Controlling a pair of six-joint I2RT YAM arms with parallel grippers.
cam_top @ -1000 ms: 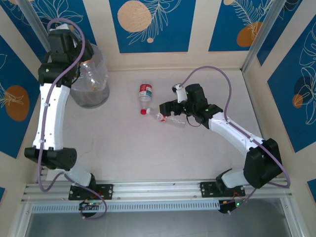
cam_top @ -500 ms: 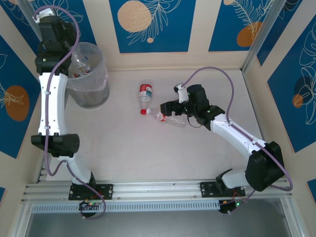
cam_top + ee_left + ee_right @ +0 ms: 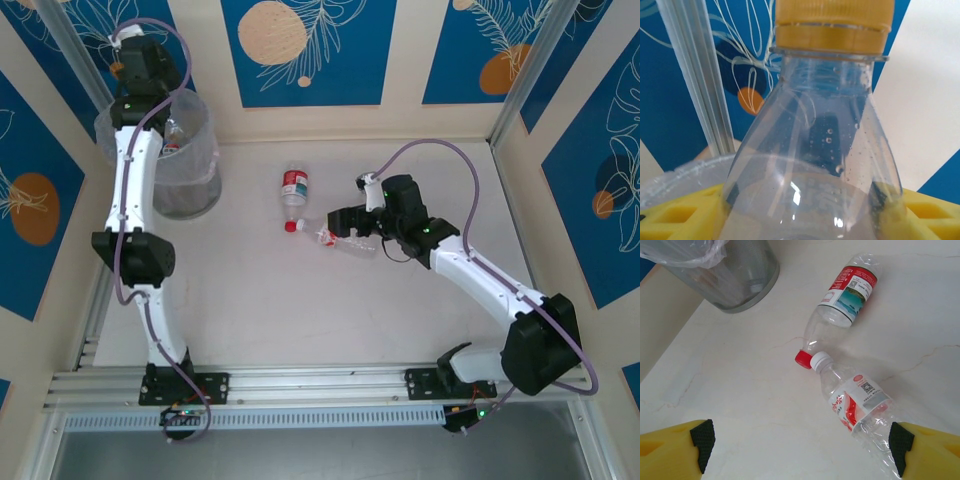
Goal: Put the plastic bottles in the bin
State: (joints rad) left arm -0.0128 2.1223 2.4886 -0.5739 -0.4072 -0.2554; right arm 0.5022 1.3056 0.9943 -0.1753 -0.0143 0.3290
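A clear plastic bottle (image 3: 815,140) with an orange cap sits between the yellow fingers of my left gripper (image 3: 807,215), which is shut on it. That arm reaches high over the bin (image 3: 195,190), a grey wastebasket with a clear bag. Two bottles lie on the table. One has a red cap and a red label (image 3: 293,188) (image 3: 842,297). The other has a white cap (image 3: 350,243) (image 3: 855,400). My right gripper (image 3: 338,222) (image 3: 800,440) hangs open above the white-capped one, whose crushed base is by my right fingertip (image 3: 901,440).
The bin (image 3: 740,280) stands in the back left corner by an aluminium post (image 3: 695,75). Patterned walls close in the table on three sides. Bare marble table (image 3: 270,300) lies between the bottles and the arm bases. Red-labelled bottles show inside the bin (image 3: 170,145).
My left arm has straightened and swung round above the bin, with the orange-capped bottle still in its grip. The right arm has barely moved.
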